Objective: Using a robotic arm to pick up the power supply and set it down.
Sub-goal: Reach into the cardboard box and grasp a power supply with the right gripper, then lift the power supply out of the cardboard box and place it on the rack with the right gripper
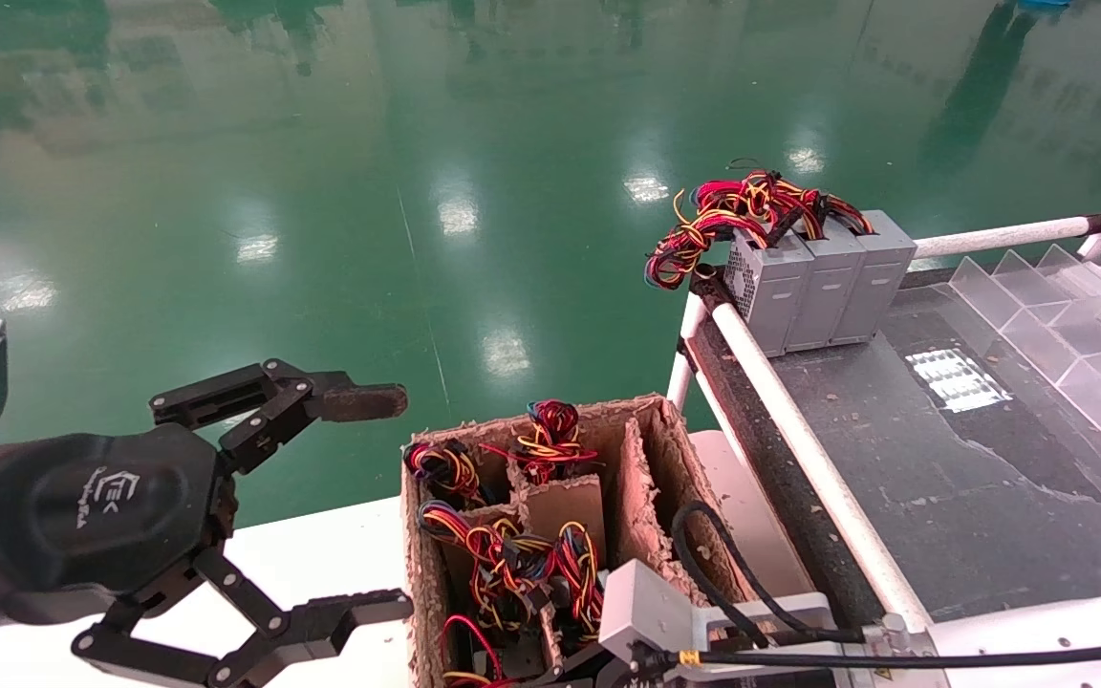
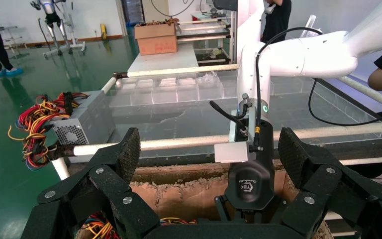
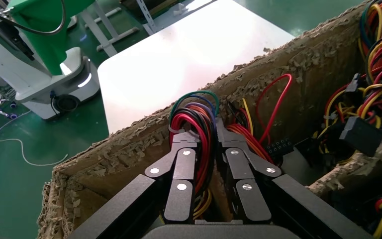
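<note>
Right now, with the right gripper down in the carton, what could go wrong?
The right gripper pinches only a wire bundle, not a metal case, so a lift may strain the wires or slip. Loose wires from neighbouring units may snag. The torn carton wall could catch the load.

Right gripper point(image 3: 206, 144) tips & PSU body hidden among wires point(image 3: 194, 119) in carton point(image 1: 651, 449).

Carton point(image 1: 646, 449) left of table point(image 1: 942, 497) — three power supplies point(image 1: 823, 277) on it

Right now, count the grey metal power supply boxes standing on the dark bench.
3, side by side at the bench's far left corner: left, middle, right. More sit in the cardboard carton, mostly hidden.
</note>
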Motion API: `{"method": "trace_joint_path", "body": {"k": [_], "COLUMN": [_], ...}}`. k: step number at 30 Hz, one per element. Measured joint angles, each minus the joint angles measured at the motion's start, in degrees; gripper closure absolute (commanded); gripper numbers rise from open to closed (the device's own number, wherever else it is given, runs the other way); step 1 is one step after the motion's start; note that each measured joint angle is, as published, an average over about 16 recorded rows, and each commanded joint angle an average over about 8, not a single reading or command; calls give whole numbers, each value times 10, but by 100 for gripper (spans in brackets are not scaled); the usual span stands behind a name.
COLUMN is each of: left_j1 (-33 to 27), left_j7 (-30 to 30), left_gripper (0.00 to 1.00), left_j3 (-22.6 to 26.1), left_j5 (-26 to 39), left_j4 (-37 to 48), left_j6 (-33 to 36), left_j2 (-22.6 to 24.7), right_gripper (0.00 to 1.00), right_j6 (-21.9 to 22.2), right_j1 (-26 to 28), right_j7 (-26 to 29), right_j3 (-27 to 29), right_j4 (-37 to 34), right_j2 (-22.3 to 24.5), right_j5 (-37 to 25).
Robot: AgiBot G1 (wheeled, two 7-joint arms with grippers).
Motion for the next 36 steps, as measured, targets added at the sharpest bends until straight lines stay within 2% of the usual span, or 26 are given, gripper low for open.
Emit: {"method": "trace_joint_path", "body": {"k": [20,36], "left_j1": [0,0], "left_j7": [0,0], "left_gripper": [0,0], "left_j3": [0,0], "left_j5": [0,0], "left_j4": [0,0], "left_j6": [0,0], "left_j2": [0,0], "right_gripper": [100,100], "right_j6": [-28,-50], "right_j1": [-11,-22], "right_j7": [-27,-41], "right_j3": [51,116], "right_j4": [33,25], "right_j2": [49,103], "right_j5": [86,194]}}
